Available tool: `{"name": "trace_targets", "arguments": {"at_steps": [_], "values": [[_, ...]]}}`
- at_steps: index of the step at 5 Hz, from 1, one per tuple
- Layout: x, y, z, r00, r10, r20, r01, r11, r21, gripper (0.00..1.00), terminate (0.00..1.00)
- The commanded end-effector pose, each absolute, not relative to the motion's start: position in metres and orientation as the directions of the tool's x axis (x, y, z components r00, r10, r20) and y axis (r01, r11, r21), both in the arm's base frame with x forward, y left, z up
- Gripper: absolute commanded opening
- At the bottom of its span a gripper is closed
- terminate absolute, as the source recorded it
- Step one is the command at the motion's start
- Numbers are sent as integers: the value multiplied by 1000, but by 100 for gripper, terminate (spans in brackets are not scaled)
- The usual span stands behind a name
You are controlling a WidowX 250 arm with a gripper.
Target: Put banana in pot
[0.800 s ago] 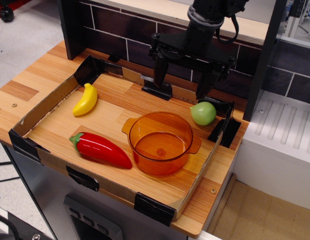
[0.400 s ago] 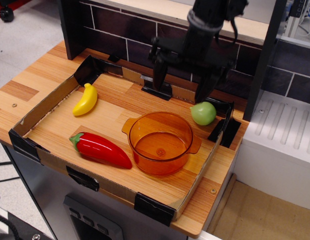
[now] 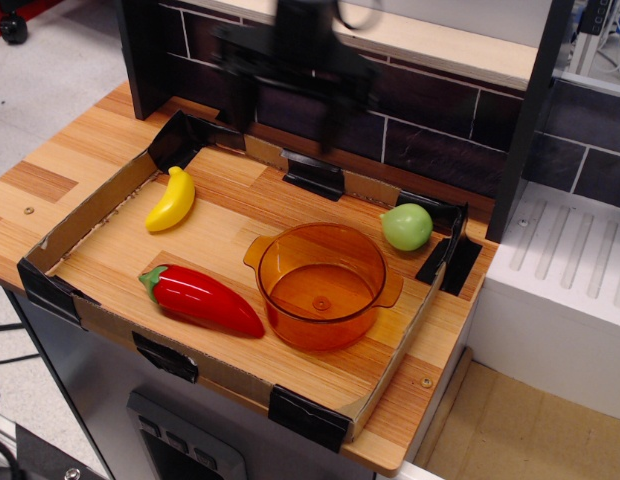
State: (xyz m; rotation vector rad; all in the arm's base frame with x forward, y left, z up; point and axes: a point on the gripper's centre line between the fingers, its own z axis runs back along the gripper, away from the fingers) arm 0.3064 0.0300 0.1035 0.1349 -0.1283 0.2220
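Small glossy yellow plastic toy banana [image 3: 172, 199] lies flat on the wooden tray floor, far-left part, just inside the cardboard wall [image 3: 90, 215]. Untouched. Round transparent orange plastic pot [image 3: 322, 283] sits near the middle-right of the tray, empty, well apart from the banana, with the glossy red plastic pepper [image 3: 202, 299] lying between them toward the front edge. Round green plastic fruit [image 3: 407, 226] rests at the far-right corner.

Black gripper [image 3: 286, 105] hangs high over the back of the tray, in front of the dark tiled backsplash [image 3: 430, 120] — heavily motion-blurred. Two dark finger shapes appear spread apart, which reads as open with nothing between them, though the blur softens the tips.

Key relation: the banana lies forward, down and left of the gripper as the camera sees it. Its long axis runs from the back of the tray toward the front-left, stem end to the rear, curve bowing away from the left wall. My judgement — the fingers need to straddle the short width across that axis, so wrist rotation may matter, and the nearby wall leaves little room on that side.

Change from the earlier frames: the gripper stood over the right rear, above and just behind the green fruit, sharp in outline. It has since swung leftward across the backsplash, toward the banana's side. Banana, pepper, pot and fruit have not shifted.
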Motion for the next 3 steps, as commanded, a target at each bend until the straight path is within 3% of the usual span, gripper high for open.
{"name": "trace_targets", "arguments": {"at_steps": [1, 2, 3], "values": [[312, 90, 104, 935, 304, 182, -327, 938, 115, 100, 0], [309, 107, 67, 946, 273, 175, -301, 939, 168, 100, 0], [303, 115, 46, 953, 267, 140, -288, 944, 162, 100, 0]]}}
